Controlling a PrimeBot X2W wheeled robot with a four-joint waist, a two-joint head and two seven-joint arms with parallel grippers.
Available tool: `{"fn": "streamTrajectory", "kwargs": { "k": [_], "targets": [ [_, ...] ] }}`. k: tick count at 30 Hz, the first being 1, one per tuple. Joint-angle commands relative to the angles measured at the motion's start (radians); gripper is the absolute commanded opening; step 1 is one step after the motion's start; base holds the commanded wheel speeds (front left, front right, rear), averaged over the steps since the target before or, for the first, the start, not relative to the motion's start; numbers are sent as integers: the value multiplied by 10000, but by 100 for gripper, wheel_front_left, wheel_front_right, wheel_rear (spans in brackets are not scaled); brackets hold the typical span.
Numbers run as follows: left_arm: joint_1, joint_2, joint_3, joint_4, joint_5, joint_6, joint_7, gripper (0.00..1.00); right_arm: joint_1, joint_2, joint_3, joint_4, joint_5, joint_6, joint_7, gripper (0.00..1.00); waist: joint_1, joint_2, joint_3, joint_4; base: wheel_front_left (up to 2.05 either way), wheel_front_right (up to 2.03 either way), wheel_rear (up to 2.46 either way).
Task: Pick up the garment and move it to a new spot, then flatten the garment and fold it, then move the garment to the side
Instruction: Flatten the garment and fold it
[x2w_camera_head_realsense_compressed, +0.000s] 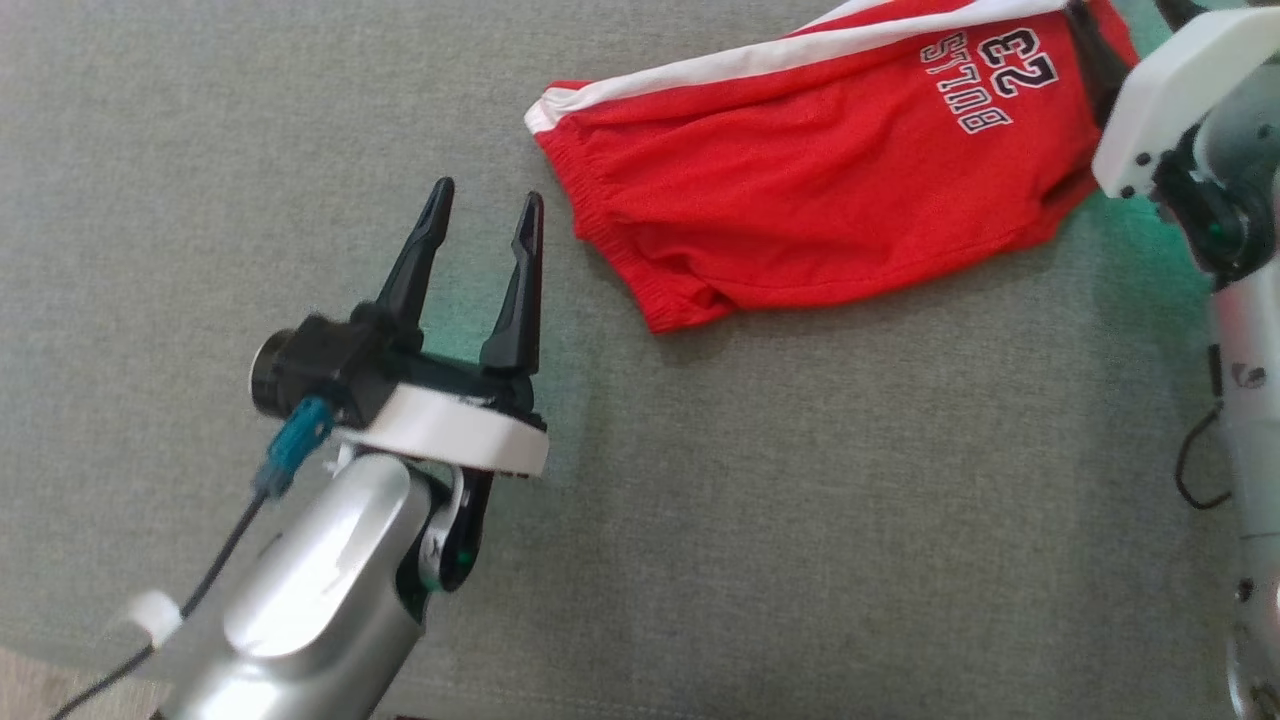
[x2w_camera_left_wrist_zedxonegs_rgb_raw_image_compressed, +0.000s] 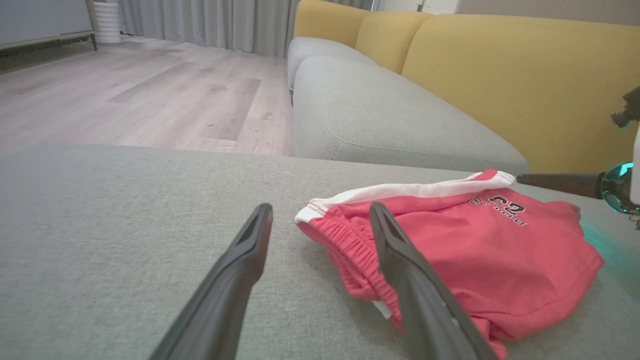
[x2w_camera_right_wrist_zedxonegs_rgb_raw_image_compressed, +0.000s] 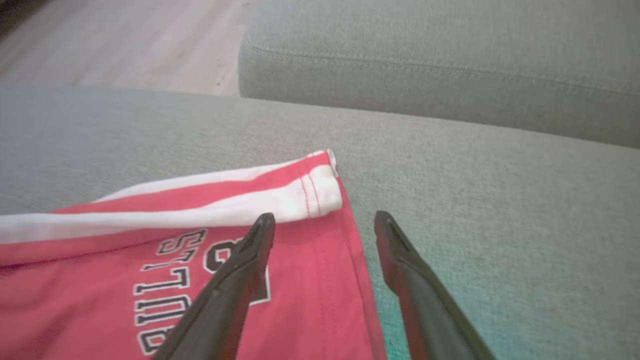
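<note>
**Red shorts lie on the grey cushion; both grippers are spread and empty**

A pair of red shorts (x2w_camera_head_realsense_compressed: 830, 190) is seen lying rumpled on the grey seat cushion (x2w_camera_head_realsense_compressed: 300, 150), toward the far right of the head view. A white side stripe (x2w_camera_head_realsense_compressed: 760, 55) is carried along the far edge. The elastic waistband (x2w_camera_head_realsense_compressed: 600, 225) is turned to the left, and the "BULLS 23" print (x2w_camera_head_realsense_compressed: 990, 70) is found at the right end.

The left gripper (x2w_camera_head_realsense_compressed: 485, 195) is held at the near left. Its two fingers are set apart with nothing between them, near the waistband and clear of it.

The right gripper (x2w_camera_right_wrist_zedxonegs_rgb_raw_image_compressed: 324, 217) is held at the right end of the shorts, its fingers likewise spread. One is seen over the print, the other over bare cushion beyond the hem. Whether the cloth is touched there cannot be made out.

A yellow backrest (x2w_camera_left_wrist_zedxonegs_rgb_raw_image_compressed: 500, 75) and a wooden floor (x2w_camera_left_wrist_zedxonegs_rgb_raw_image_compressed: 150, 95) are seen beyond.
</note>
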Motion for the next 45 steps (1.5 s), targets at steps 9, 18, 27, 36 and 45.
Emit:
{"fn": "streamTrajectory", "kwargs": {
  "k": [9, 18, 27, 36, 45],
  "targets": [
    [886, 158, 879, -1063, 705, 260, -460, 100, 124, -131, -270, 555, -616, 71, 557, 100, 1, 0, 59, 432, 0, 0, 0],
    [1574, -315, 1858, -1845, 2078, -303, -472, 100, 307, 29, 352, 756, 222, 71, 1240, 0, 1, 0, -2, 549, 0, 0, 0],
    [2598, -591, 2876, -1734, 2814, -927, -474, 100, 897, 317, 77, 19, 1554, 71, 700, 0, 1, 0, -655, -171, 0, 0, 0],
    [3848, -862, 3916, -1748, 3461, -1656, -474, 100, 2100, -13, -1445, -580, 2367, 71, 783, 0, 1, 0, -1418, -745, 0, 0, 0],
    [4261, -1512, 4307, -1729, 3902, -2357, -474, 100, 1941, -49, -3330, -1075, 1824, 71, 950, 0, 1, 0, -1359, -575, 0, 0, 0]
  ]
}}
